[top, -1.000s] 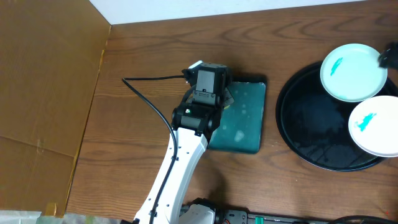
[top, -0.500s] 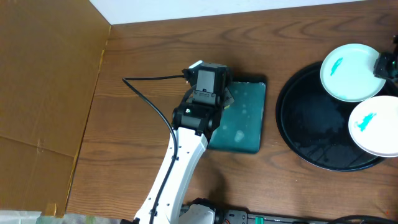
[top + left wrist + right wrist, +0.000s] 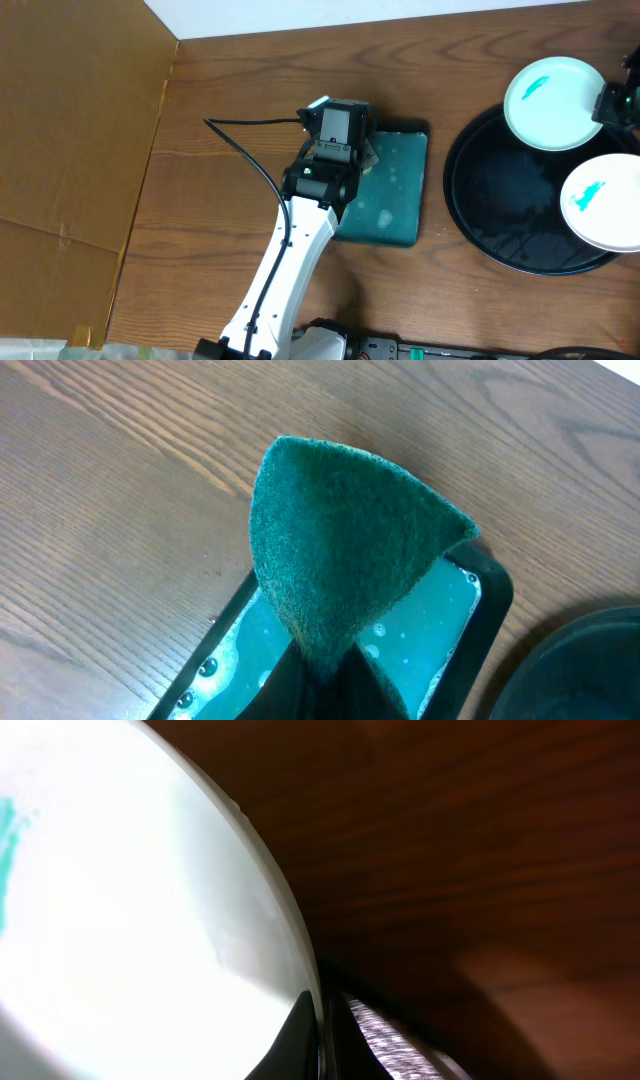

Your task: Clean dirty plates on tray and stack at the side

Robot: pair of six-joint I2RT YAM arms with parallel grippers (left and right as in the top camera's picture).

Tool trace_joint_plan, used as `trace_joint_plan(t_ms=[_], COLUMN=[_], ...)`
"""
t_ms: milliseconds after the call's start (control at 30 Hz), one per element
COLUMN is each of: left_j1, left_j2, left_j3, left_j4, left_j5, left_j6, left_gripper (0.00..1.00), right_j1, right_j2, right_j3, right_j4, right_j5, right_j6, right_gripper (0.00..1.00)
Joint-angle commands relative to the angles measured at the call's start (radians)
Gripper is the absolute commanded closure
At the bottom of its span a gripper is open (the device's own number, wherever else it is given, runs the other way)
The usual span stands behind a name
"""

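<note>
A white plate (image 3: 553,103) with a turquoise smear hangs over the far rim of the round black tray (image 3: 500,200). My right gripper (image 3: 606,106) is shut on the plate's right edge. In the right wrist view the plate (image 3: 130,900) fills the left side, and the right gripper (image 3: 325,1012) pinches its rim. A second smeared plate (image 3: 600,203) lies on the tray's right side. My left gripper (image 3: 360,155) is shut on a green scouring pad (image 3: 340,550) above the small teal tray (image 3: 395,200).
The teal rectangular tray (image 3: 445,625) holds soapy turquoise water. A black cable (image 3: 245,150) runs across the wooden table left of the left arm. A cardboard wall (image 3: 70,150) stands at the left. The black tray's rim (image 3: 590,670) shows at the left wrist view's lower right.
My right gripper came in from the right edge and shut on the far plate's rim. That plate has shifted slightly away and to the left. The left arm has barely moved.
</note>
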Motion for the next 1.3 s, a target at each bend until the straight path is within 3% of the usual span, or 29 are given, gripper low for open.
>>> trace_joint_plan(t_ms=[0, 167, 367, 600, 1033, 1267], left_j1=[0.005, 0.005, 0.005, 0.004, 0.004, 0.005], left_j2=[0.004, 0.011, 0.080, 0.220, 0.549, 0.567], left_j3=[-0.002, -0.002, -0.002, -0.002, -0.002, 0.000], left_j4=[0.004, 0.004, 0.008, 0.026, 0.103, 0.111], left_j5=[-0.006, -0.006, -0.002, 0.002, 0.174, 0.170], left_j6=[-0.008, -0.008, -0.047, -0.050, -0.049, -0.030], left_gripper=[0.92, 0.93, 0.93, 0.93, 0.94, 0.93], right_j1=[0.025, 0.050, 0.070, 0.120, 0.136, 0.140], right_j2=[-0.003, -0.020, -0.022, -0.021, -0.021, -0.021], right_j3=[-0.003, -0.003, -0.003, -0.003, -0.003, -0.003], right_j4=[-0.006, -0.067, -0.259, -0.354, -0.365, -0.357], right_j5=[-0.138, -0.345, -0.340, -0.026, -0.020, -0.020], right_j6=[-0.060, -0.158, -0.323, -0.280, -0.280, -0.297], right_gripper=[0.99, 0.99, 0.99, 0.99, 0.99, 0.99])
